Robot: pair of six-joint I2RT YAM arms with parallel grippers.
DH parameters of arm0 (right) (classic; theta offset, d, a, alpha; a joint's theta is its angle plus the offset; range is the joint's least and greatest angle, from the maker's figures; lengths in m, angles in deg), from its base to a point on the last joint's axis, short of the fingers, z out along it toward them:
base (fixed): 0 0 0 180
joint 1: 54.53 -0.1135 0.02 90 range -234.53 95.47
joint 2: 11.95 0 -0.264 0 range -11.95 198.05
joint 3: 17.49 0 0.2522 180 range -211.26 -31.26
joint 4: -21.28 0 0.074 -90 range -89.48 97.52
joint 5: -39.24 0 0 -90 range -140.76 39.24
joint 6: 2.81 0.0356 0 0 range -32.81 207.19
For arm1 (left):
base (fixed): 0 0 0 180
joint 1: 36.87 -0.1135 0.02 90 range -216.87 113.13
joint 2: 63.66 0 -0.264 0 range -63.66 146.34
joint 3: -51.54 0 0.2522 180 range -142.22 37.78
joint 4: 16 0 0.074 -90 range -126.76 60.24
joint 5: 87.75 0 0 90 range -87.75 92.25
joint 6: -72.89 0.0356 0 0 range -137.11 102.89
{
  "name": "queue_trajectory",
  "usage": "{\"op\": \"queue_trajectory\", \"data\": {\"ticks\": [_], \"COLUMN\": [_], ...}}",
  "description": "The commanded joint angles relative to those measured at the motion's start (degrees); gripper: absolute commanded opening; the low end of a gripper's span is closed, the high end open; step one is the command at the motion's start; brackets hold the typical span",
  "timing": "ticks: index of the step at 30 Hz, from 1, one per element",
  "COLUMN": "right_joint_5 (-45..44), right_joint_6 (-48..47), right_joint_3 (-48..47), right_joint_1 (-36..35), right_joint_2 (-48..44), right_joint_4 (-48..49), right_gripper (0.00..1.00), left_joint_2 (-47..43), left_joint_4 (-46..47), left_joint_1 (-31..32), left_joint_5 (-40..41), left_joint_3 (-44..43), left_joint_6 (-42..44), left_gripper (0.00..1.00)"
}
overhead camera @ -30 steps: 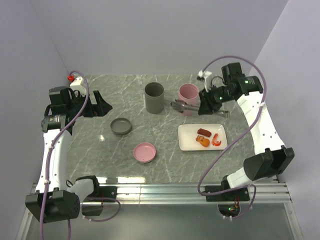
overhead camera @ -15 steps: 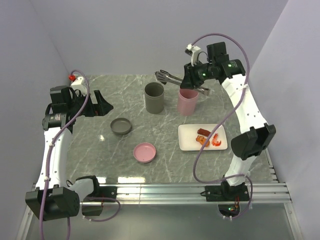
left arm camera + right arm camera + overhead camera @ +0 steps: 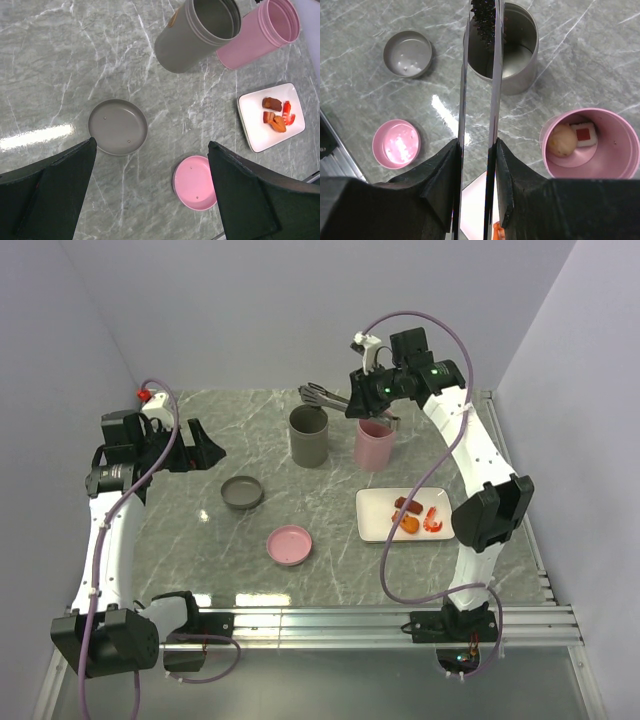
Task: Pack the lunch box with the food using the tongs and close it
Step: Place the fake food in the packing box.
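mid-transfer, right claw [image 3: 476, 155] pinching the tongs [image 3: 493, 75], dark oval [image 3: 484, 20] nipped at their tips out ahead of it above the grey cup [image 3: 520, 82], left claw [image 3: 150, 165] spread idle; likely needing next a gentle lowering and eased squeeze.

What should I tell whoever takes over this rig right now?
Left tool open, empty, at the left.
Right tool shut on tongs, held high, tips about over grey cup; something dark at the tips, unclear what.
Pink cup holds ball and roll.
Sausage, fried bits, shrimp on plate.
Grey lid, pink lid on table.
Left: pack the rest, close up.
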Motion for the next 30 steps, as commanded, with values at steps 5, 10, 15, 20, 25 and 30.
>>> {"op": "queue_trajectory", "data": {"ticks": [5, 10, 15, 20, 25, 30], "right_joint_5": [-0.8, -1.1, -1.4, -1.2, -1.9, -3.3], "right_joint_6": [0.6, 0.6, 0.3, 0.5, -2.2, -5.8], "right_joint_3": [1.7, 2.0, 1.9, 0.2, 2.0, 13.0], "right_joint_1": [-1.0, -1.5, -1.7, -1.8, -1.7, -0.4], "right_joint_2": [1.1, 1.1, 1.2, 0.7, -4.7, -14.1], "right_joint_4": [4.0, 4.0, 3.6, 2.4, -1.2, -4.7], "right_gripper": [0.39, 0.48, 0.55, 0.56, 0.56, 0.55], "left_joint_2": [0.3, 1.0, 1.6, 1.6, 1.0, 0.7], "left_joint_4": [1.0, 1.1, 0.9, 0.5, -0.5, -2.0], "left_joint_1": [0.0, 0.0, 0.0, 0.0, -0.1, 0.0], "left_joint_5": [0.7, -0.2, -0.2, -1.0, -0.8, -1.0], "left_joint_3": [-2.6, -2.9, -3.6, -3.9, -4.9, -6.2], "left_joint_6": [0.9, 0.7, 0.8, 0.7, 2.0, 4.3], "left_gripper": [0.99, 0.99, 0.99, 0.99, 0.99, 0.99]}}
